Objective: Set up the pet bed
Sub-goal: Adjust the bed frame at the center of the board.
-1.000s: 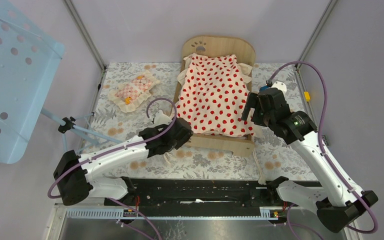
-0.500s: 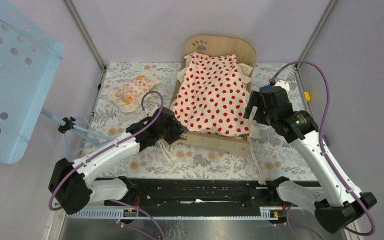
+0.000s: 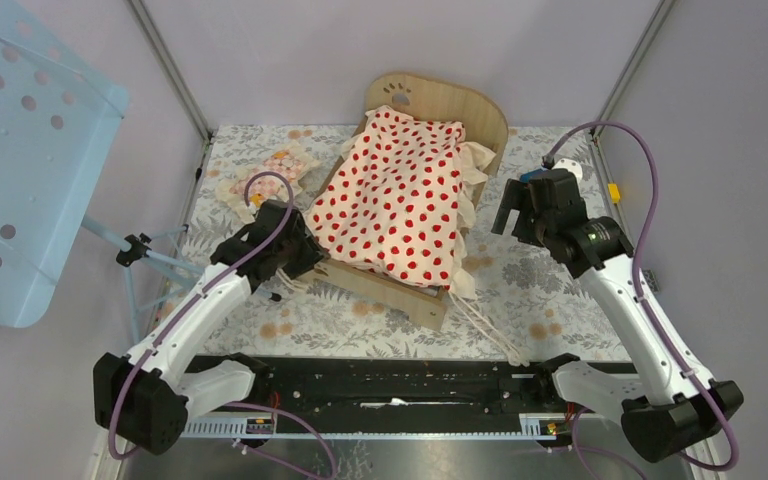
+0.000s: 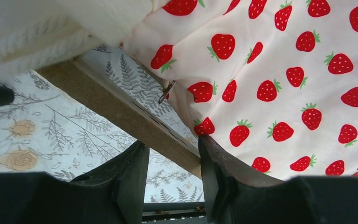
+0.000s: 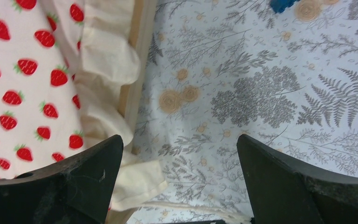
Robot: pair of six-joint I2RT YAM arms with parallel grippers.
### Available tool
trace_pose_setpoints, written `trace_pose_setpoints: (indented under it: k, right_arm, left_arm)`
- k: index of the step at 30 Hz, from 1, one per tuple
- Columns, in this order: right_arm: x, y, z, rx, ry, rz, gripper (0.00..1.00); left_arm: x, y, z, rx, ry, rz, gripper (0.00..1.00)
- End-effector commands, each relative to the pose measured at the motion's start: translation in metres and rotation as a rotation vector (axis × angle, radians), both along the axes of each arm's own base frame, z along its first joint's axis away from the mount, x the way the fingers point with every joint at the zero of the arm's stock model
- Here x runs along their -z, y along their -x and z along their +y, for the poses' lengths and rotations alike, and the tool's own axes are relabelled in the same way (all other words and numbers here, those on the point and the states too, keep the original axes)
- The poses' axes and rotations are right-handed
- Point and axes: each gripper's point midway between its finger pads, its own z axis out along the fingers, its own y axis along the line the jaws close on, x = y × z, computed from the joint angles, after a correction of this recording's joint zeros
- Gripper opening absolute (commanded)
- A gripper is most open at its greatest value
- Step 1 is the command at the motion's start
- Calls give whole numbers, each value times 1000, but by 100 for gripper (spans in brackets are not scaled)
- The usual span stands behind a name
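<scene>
Drags the small light-wood pet bed point(image 3: 392, 290) under its strawberry-print cream blanket point(image 3: 395, 190) askew from a second ago, foot end swung left, with left gripper point(image 3: 305, 258) clamped on its foot rail and right gripper point(image 5: 179, 149) spread wide just right of the bed, so squaring up looks pending.

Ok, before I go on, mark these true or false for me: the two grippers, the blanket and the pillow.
1. The blanket lies spread over the pet bed. True.
2. The left gripper has its fingers either side of the bed's wooden edge. True.
3. The right gripper grips the blanket. False: it stands open above the table beside the bed, holding nothing.
4. The pillow is on the bed. False: it lies on the table, left of the bed.
</scene>
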Motion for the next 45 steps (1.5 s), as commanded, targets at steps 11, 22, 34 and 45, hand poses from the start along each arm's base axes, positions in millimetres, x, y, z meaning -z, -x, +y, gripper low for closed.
trace_pose_setpoints:
  k: [11,22,34,45]
  right_arm:
    - [-87,-170,-15,-261,109,-316,100]
    - [-74,-267,10,-670,56,-441,100]
    - [-44,-334,34,-842,-15,-437,93]
    - [-21,-345,50,-892,-125,-444,71]
  left_arm:
    - [-14,-42,29,128,-245,-99,0]
    - [-19,-44,24,179,-245,-119,0]
    - [-19,-46,24,188,-250,-116,0]
    - [-28,-51,17,232,-239,-151,0]
